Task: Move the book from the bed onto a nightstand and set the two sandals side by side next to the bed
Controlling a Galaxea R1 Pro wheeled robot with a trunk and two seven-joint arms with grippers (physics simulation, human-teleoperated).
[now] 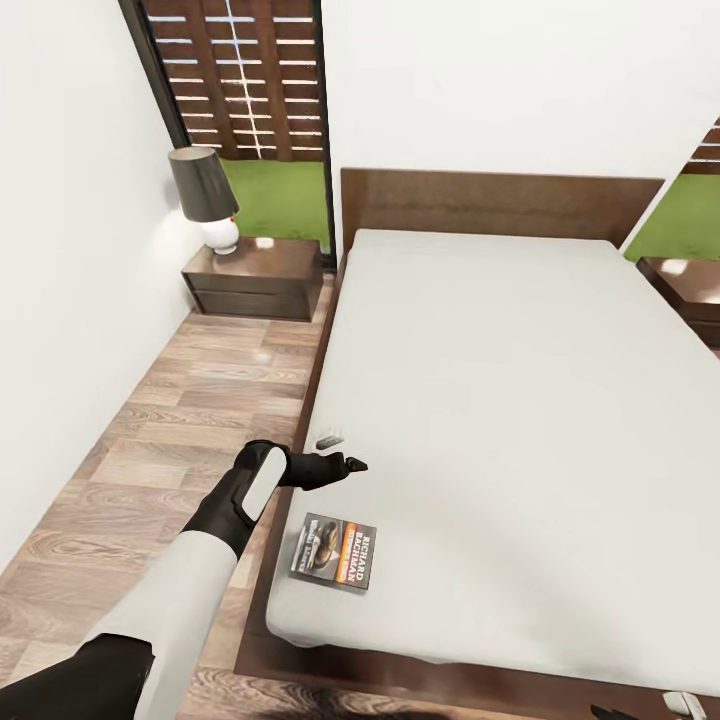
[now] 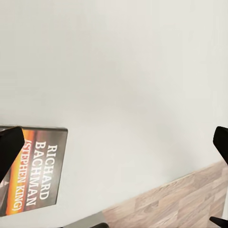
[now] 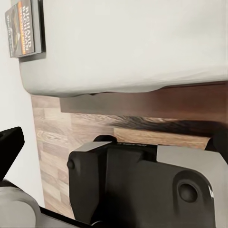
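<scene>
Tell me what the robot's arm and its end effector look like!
The left arm has a smooth white forearm shell above a black elbow section. Its wrist is black with a pale grey oval panel. The left end effector is black with two short, blunt fingers. In the right wrist view, the robot's body shows blocky black and grey parts with round bolts.

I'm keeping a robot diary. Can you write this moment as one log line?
stage: reaching for book | book: flat on bed near corner | left pincer: open, above mattress, beside book, empty | nightstand: holds lamp
</scene>
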